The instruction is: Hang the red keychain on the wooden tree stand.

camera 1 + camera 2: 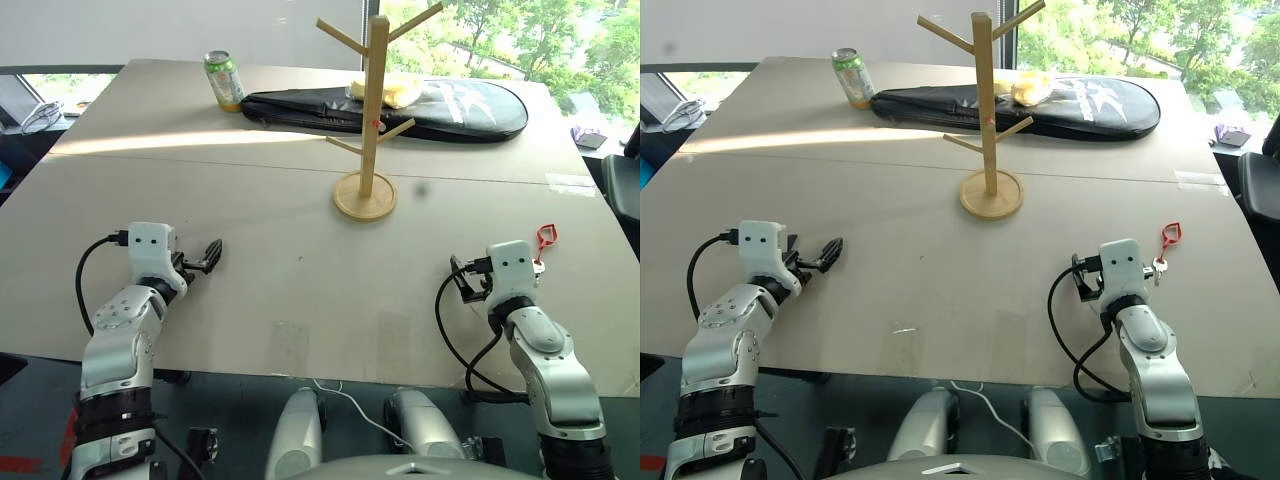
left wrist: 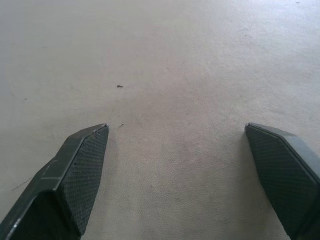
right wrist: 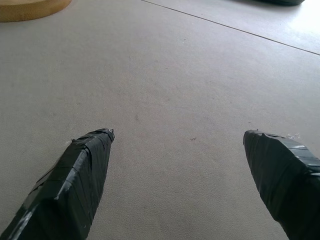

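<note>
The wooden tree stand (image 1: 372,110) stands upright at mid-table on its round disc base (image 1: 365,197); an edge of that base (image 3: 30,7) also shows in the right wrist view. The red keychain (image 1: 546,238), a small red loop with a silvery ring at its tail, lies flat on the table just right of my right wrist. My right gripper (image 3: 177,134) hovers low over bare tabletop, open, its fingers empty. My left gripper (image 1: 208,256) rests at the near left of the table, far from the stand; the left wrist view shows it (image 2: 177,127) open over bare table.
A green soda can (image 1: 224,80) stands at the far left. A long black racket bag (image 1: 440,112) with a yellow object (image 1: 392,90) on it lies behind the stand. The table's near edge (image 1: 300,375) runs just below both wrists.
</note>
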### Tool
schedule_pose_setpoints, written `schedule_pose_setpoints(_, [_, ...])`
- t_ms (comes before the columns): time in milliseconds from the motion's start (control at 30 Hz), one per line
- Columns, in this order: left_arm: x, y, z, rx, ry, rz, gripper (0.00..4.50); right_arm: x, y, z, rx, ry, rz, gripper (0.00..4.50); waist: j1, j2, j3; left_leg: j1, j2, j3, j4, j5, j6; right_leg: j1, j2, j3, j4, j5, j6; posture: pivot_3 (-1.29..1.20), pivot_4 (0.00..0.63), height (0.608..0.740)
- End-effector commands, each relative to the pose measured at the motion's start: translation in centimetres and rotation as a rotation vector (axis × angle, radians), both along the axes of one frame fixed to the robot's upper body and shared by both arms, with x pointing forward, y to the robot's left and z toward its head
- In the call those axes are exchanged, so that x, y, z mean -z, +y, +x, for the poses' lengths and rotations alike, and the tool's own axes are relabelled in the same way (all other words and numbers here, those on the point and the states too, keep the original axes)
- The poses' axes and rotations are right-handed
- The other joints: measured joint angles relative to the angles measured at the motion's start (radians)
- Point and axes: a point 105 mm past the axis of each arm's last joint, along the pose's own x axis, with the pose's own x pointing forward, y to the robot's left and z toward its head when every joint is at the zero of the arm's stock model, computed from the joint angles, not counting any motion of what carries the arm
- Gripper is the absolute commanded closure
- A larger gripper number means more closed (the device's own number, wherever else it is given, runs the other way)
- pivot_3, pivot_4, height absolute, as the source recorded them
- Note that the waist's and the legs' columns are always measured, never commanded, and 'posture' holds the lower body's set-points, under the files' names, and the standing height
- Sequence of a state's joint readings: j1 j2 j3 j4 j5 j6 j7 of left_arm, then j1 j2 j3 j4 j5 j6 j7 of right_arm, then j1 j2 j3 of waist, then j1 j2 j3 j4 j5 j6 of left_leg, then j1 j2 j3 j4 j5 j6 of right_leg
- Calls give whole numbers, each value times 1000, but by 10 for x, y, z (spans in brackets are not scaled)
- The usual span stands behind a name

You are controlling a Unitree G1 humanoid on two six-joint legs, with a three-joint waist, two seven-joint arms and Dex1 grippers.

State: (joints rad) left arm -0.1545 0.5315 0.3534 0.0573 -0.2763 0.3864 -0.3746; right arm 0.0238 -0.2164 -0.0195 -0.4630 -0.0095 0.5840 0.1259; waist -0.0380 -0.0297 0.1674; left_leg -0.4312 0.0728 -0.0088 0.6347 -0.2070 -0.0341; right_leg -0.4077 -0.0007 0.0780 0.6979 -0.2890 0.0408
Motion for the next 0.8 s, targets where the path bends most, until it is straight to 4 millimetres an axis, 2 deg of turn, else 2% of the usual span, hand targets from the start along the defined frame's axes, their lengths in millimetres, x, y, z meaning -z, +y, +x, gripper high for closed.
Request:
schedule_pose_setpoints(33, [-37, -45, 9, 290, -23, 11, 0, -41, -30, -8, 104, -120, -54, 52, 0, 0, 0, 0, 0, 0, 0, 0, 0, 0, 0, 0, 0, 0, 0, 0, 150, 740])
schedule_pose_setpoints(67, [-60, -82, 7, 526, -15, 27, 0, -56, -50, -14, 178, -145, -82, 52, 7, 0, 1, 0, 0, 0, 0, 0, 0, 0, 0, 0, 0, 0, 0, 0, 150, 740])
schedule_pose_setpoints(100, [-74, -110, 1, 714, 6, 49, 0, -67, -63, -19, 229, -160, -99, 52, 26, 0, 3, -3, 0, -2, 1, 0, 0, -1, 0, -2, 1, 0, 0, 0, 150, 740])
schedule_pose_setpoints(133, [-82, -127, -4, 837, 26, 69, 0, -74, -71, -22, 260, -167, -104, 52, 33, 0, 3, -7, -1, -6, 3, 1, -2, -2, 0, -5, 0, 0, 0, 0, 150, 740])
schedule_pose_setpoints(167, [-87, -136, -5, 895, 25, 83, 0, -77, -74, -22, 273, -166, -100, 52, 38, 0, 2, -8, -2, -8, 4, 1, -2, -1, 0, -6, 0, 0, 0, 0, 150, 740])
schedule_pose_setpoints(233, [-97, -149, -4, 961, 18, 93, 0, -80, -78, -21, 287, -159, -88, 52, 30, 1, -2, -6, -3, -7, 5, 1, -2, 2, 0, -5, -3, 0, 0, 0, 150, 740])
schedule_pose_setpoints(267, [-101, -154, -2, 983, 10, 91, 0, -81, -79, -22, 289, -156, -85, 52, 18, 3, -6, 1, -3, -6, 3, 1, -1, 7, 0, -4, -3, 0, 0, 0, 150, 740])
schedule_pose_setpoints(367, [-110, -166, -1, 1048, -10, 94, 0, -79, -81, -26, 303, -132, -67, 52, -7, 8, -6, 4, -2, -5, -1, 1, -1, 7, 2, -1, -2, -1, -1, 0, 150, 740])
schedule_pose_setpoints(533, [-117, -195, -15, 1248, -8, 104, 0, -59, -92, -25, 342, -21, 54, 52, -5, 8, -6, 2, 0, -6, 0, 1, -1, 5, 5, -1, 0, -1, -1, 0, 150, 740])
schedule_pose_setpoints(667, [-131, -221, -22, 1403, -28, 86, 0, -51, -90, -7, 298, 36, 145, 52, -2, 8, -6, 1, -1, -6, 2, 1, -1, 5, 4, -1, -1, -1, -1, 0, 150, 740])
schedule_pose_setpoints(800, [-135, -235, -14, 1448, -53, 130, 0, -43, -90, 11, 283, 85, 178, 52, -2, 9, -6, 1, -1, -6, 2, 1, -1, 5, 4, -1, -1, -1, -1, 0, 150, 740])
